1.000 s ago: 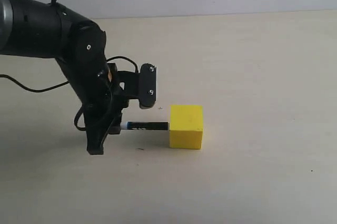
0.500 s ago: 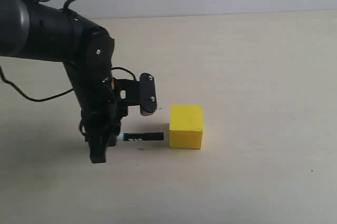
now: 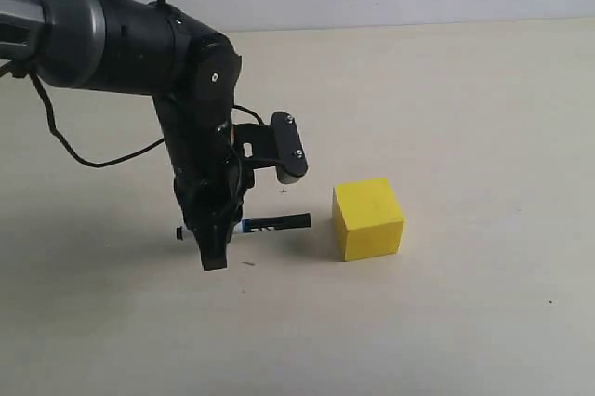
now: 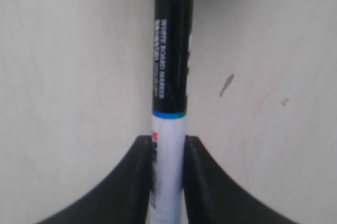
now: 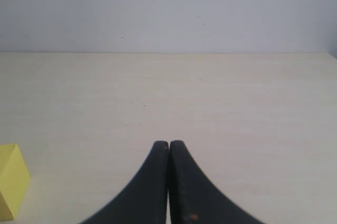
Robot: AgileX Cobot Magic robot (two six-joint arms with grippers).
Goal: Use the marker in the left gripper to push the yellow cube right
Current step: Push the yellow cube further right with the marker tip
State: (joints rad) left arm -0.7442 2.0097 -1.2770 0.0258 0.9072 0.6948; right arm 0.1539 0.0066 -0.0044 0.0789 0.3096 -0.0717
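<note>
The yellow cube point(image 3: 368, 219) sits on the bare table point(image 3: 465, 117), turned a little so one corner edge faces the camera. Just to its left, with a small gap between, lies the black-capped end of the marker point(image 3: 274, 223). The marker is held level and low over the table and aimed at the cube's left face, which suits a sideways shove to the right. The left tool point(image 3: 216, 252) reaches down from above and is clamped on the marker's white barrel. In the left wrist view its two fingers press on either side of the barrel, leaving the long cap free as the pushing end. The right tool point(image 5: 169, 148) has its fingers together on nothing and stays out of the way.
</note>
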